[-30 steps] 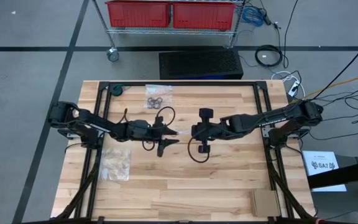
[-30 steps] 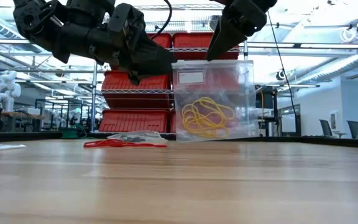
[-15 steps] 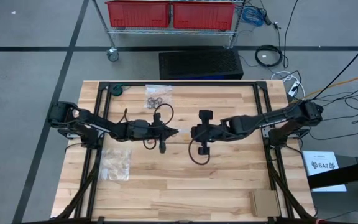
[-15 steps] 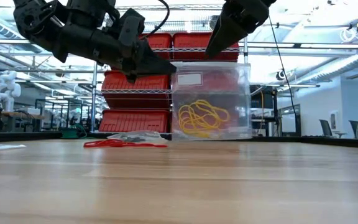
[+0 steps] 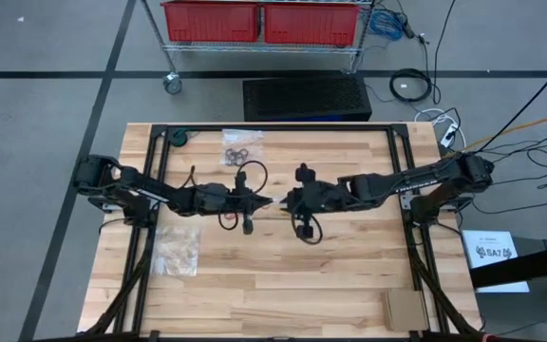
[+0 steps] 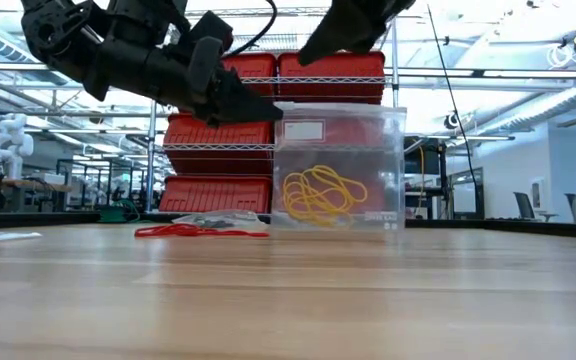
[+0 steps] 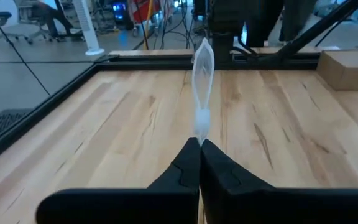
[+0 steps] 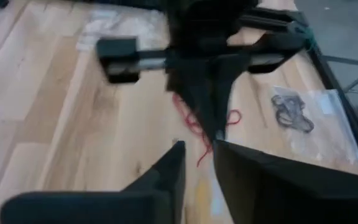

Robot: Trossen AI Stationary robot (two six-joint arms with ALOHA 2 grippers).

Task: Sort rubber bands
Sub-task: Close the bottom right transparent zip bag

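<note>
A clear plastic bag (image 6: 338, 160) with yellow rubber bands (image 6: 318, 193) inside hangs upright over the middle of the table. My left gripper (image 6: 273, 113) is shut on its upper corner. My right gripper (image 5: 286, 201) faces the left one from the table's right. It stands open, a little above the bag's top edge, with nothing between its fingers (image 8: 166, 168). Red rubber bands (image 6: 198, 231) lie loose on the wood below the grippers. Whether the bag's lower edge touches the table, I cannot tell. My left gripper pinches the bag's top corner (image 7: 200, 121) between its two fingertips. The fingers come in about level from the table's left, along the bag's top edge. The bag hangs below them, flat and upright, edge-on to the gripper.
A clear bag with black bands (image 5: 242, 147) lies toward the far edge. Another clear bag (image 5: 177, 249) lies near the left arm. A cardboard piece (image 5: 405, 309) sits at the near right corner. Bare wood stretches along the near side.
My left gripper has shut on the bag's upper corner. My right gripper has opened, let go of the bag's top edge, risen and shifted a little toward the table's left while turning. The bag has sunk slightly and now hangs from my left gripper alone.
</note>
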